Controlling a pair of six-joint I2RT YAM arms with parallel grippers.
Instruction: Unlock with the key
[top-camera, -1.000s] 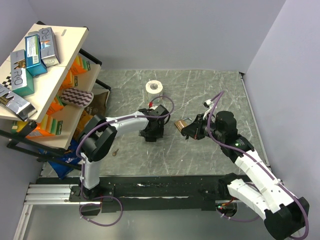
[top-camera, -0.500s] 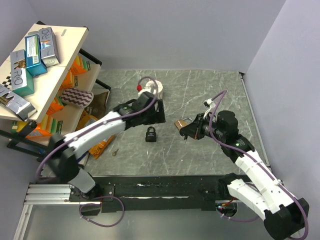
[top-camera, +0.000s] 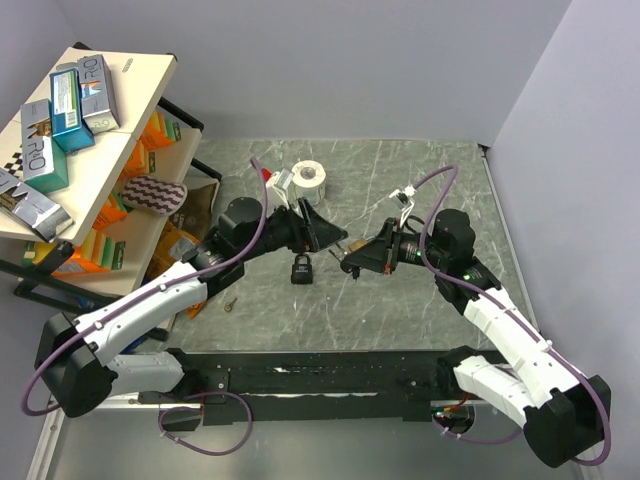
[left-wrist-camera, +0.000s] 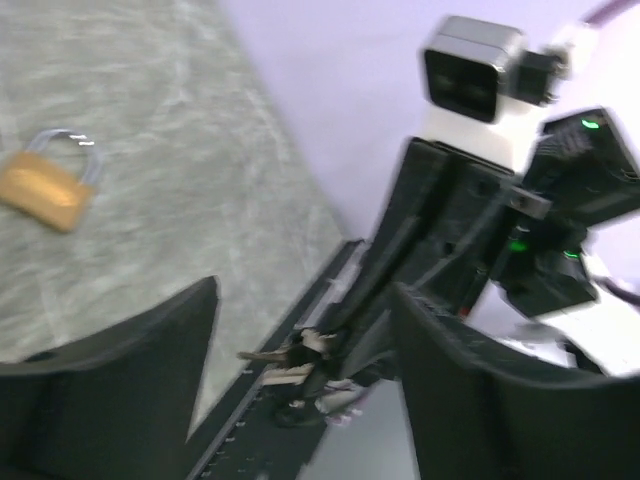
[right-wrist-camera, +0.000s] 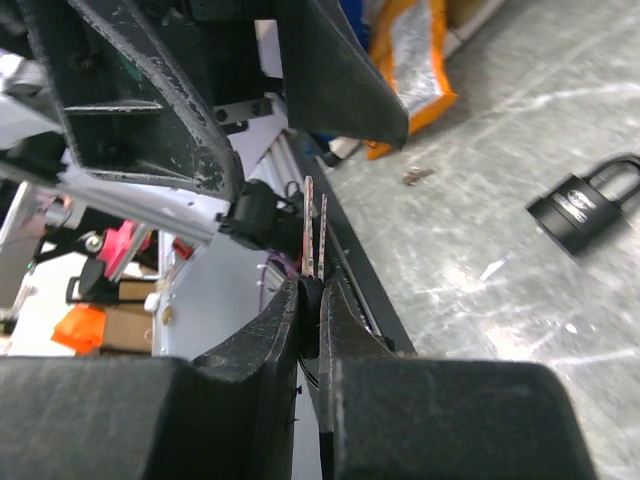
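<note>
Since a second ago the left gripper (top-camera: 330, 237) has swung off the black padlock (top-camera: 300, 268) to meet the right gripper (top-camera: 351, 264), now at its 5 o'clock. From above, what the right one holds shows as thin metal blades.

Left wrist view, blurred: the left fingers (left-wrist-camera: 120, 350) stand apart, with the key (left-wrist-camera: 285, 352) between them and a brass padlock (left-wrist-camera: 45, 185) at 10 o'clock.

Right wrist view: the jaws are clamped on the key, its blades pointing toward 12 o'clock.
</note>
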